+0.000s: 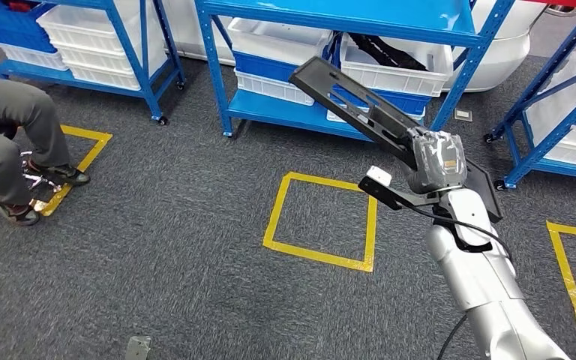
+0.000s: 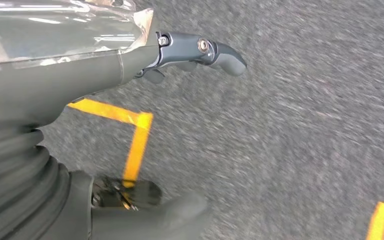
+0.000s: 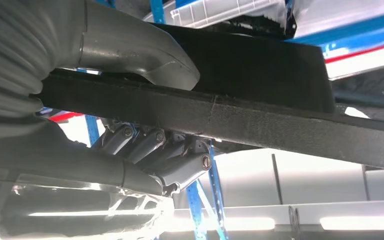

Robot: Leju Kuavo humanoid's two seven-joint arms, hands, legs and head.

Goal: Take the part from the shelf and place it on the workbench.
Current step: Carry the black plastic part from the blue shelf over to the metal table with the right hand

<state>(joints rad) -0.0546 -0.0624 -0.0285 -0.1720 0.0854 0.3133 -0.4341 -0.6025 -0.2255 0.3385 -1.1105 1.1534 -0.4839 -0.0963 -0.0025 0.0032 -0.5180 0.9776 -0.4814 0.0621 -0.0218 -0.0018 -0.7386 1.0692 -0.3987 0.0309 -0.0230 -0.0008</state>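
Fingers (image 3: 150, 150) of the right hand (image 1: 436, 161) clamp over the long black part (image 1: 360, 112), thumb pressed underneath, holding it raised over the grey carpet before the blue shelf (image 1: 330, 15). Left hand (image 2: 130, 65) hangs above the floor, holding nothing, fingers apart beside yellow tape (image 2: 135, 145).

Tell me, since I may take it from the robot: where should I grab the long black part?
Probably the free far end of the black part, from the shelf side: it juts up and away from the right hand, which grips the near end, thumb pressed on one face.
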